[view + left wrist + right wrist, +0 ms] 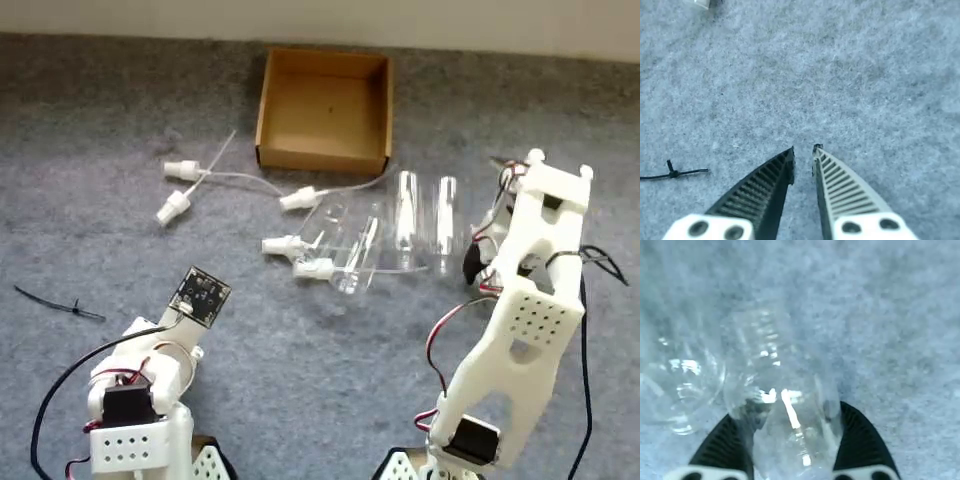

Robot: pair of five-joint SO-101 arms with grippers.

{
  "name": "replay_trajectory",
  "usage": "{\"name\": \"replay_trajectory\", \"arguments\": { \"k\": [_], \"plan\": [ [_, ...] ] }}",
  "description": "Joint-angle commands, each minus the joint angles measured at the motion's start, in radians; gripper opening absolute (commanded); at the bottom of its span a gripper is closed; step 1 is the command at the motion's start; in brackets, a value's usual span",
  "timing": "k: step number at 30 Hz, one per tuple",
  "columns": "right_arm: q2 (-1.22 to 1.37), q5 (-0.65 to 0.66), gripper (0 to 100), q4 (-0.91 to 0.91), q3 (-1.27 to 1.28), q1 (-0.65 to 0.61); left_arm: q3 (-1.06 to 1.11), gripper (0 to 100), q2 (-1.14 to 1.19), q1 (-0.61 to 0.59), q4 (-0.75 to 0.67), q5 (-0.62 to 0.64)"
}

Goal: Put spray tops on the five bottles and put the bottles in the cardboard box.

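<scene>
Cardboard box (325, 108): well beyond both grippers' fingertips. Right gripper (790, 412): fingers closed on the clear bottle (780, 385) between them, with a second bottle (682, 385) just beside one finger. Left gripper (803, 148): fingers nearly together, empty, above the carpet (865, 75).

No readable text, label or number – cardboard box (320, 157) plain (clear bottles (407, 220) likewise bare).

I count four clear plastic bottles (405, 215) in the high view, and I can't tell if an arm hides another. There are five white spray tops (300, 199), one open brown cardboard box (325, 158) and one black cable tie (72, 306).
</scene>
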Motion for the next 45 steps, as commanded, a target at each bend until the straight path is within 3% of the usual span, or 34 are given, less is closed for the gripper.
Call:
{"name": "replay_trajectory", "arguments": {
  "k": [1,5,12,18,25,30,36,45],
  "plan": [
    [-0.030,0.048,9.8,-0.024,0.027,0.048,0.021,8,-0.002,-0.008,-0.023,-0.008],
    [-0.033,0.063,18.1,-0.021,0.025,0.070,0.021,8,-0.002,-0.002,-0.021,-0.008],
    [-0.117,0.269,18.8,0.048,0.004,0.114,0.021,8,-0.002,-0.005,-0.021,-0.008],
    [-0.272,0.316,18.8,0.054,0.038,0.134,0.021,8,-0.002,-0.004,-0.021,-0.006],
    [-0.360,0.321,29.6,-0.104,0.246,0.140,0.021,8,-0.002,-0.004,-0.021,-0.006],
    [-0.363,0.316,29.8,-0.216,0.374,0.128,0.021,8,-0.002,-0.005,-0.021,-0.006],
    [-0.410,0.402,30.0,-0.150,0.378,0.157,0.021,8,-0.002,-0.005,-0.021,-0.006],
    [-0.704,0.535,30.0,-0.117,0.450,0.219,0.021,8,-0.002,-0.002,-0.021,-0.006]
  ]
}}
